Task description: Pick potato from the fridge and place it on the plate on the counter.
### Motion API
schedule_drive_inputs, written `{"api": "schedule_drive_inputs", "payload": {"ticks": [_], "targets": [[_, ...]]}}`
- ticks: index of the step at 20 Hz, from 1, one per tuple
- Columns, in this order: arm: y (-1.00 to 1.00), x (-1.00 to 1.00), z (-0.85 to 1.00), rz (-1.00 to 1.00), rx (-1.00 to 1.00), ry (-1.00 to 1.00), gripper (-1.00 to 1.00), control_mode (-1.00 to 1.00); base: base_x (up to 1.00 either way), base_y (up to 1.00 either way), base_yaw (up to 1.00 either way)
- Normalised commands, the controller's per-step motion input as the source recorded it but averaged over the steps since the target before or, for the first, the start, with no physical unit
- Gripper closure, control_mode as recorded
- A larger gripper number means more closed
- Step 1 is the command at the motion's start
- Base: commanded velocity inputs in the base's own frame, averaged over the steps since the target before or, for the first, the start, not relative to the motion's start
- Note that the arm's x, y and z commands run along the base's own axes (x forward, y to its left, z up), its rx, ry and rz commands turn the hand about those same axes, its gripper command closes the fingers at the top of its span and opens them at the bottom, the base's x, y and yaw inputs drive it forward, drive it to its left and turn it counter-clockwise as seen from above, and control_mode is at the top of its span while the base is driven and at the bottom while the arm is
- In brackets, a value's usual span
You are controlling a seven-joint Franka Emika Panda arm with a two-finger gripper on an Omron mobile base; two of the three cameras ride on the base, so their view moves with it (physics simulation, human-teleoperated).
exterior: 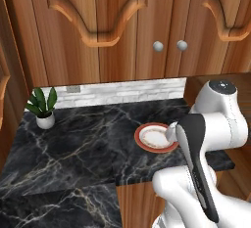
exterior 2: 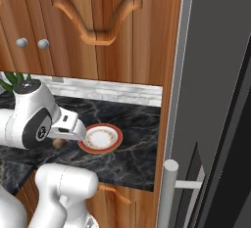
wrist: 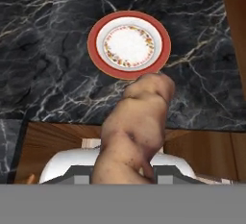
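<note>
Now the potato (wrist: 136, 129) is out of the fridge (exterior 2: 211, 100), clamped in the hand (wrist: 126, 172) above the counter's (exterior: 88, 144) front edge, short of the plate (wrist: 129, 44); placing on it remains.

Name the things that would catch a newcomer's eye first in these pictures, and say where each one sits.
The potato looms large in the hand view, held in the jaws above the counter's front edge. Just beyond it, the red-rimmed plate lies empty on the black marble counter. The grey fridge stands tall at the counter's right end, and a small potted plant sits at the far left.
</note>
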Motion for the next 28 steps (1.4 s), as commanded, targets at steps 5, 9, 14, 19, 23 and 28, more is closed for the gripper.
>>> {"api": "schedule_drive_inputs", "payload": {"ticks": [5, 9, 14, 19, 23, 28], "targets": [[0.00, 0.29, -0.50, 0.01, 0.00, -0.03, 1.00, -1.00, 0.00, 0.00, 0.00], [0.00, 0.29, -0.45, 0.00, 0.00, -0.01, 1.00, -1.00, 0.00, 0.00, 0.00], [0.00, 0.31, -0.44, 0.00, 0.00, 0.00, 1.00, -1.00, 0.00, 0.00, 0.00], [-0.01, 0.35, -0.44, 0.00, 0.00, -0.01, 1.00, -1.00, 0.00, 0.00, 0.00], [-0.02, 0.42, -0.36, 0.00, 0.00, -0.03, 1.00, -1.00, 0.00, 0.00, 0.00], [-0.01, 0.56, -0.22, 0.00, 0.00, -0.01, 1.00, -1.00, 0.00, 0.00, 0.00]]}}
